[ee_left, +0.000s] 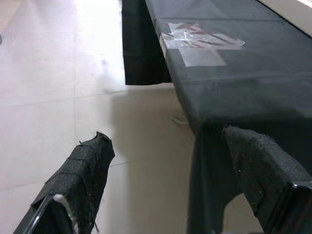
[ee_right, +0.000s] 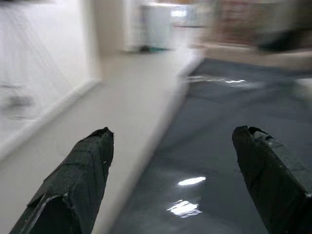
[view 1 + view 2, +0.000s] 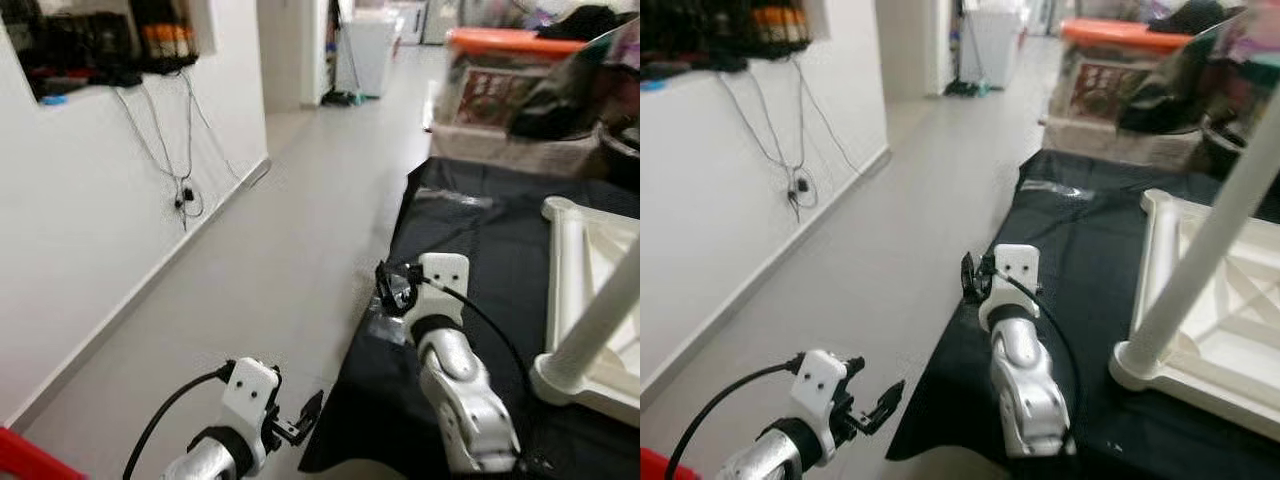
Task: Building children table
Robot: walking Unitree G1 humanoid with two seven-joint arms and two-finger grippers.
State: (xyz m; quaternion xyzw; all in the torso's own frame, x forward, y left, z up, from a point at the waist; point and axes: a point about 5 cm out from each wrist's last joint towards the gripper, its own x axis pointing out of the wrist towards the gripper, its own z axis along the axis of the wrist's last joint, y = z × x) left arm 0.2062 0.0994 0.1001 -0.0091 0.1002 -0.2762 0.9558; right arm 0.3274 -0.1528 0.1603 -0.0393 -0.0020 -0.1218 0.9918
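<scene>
The left gripper [image 1: 165, 180] hangs spread over the floor [image 3: 280, 250]; the right gripper [image 2: 175, 180], likewise spread and empty, sits above the black cloth [image 3: 470, 250]. Farthest right, the upturned white table [image 3: 1200, 300] looks light, stiff and smooth; its leg [image 3: 1195, 250] seems the best hold.

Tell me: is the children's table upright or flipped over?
Flipped over. The white children's table lies top-down on the black cloth, one leg pointing up.

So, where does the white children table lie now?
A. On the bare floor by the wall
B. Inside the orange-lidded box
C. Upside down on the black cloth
C: the white children table rests on the black cloth with a leg pointing up.
</scene>
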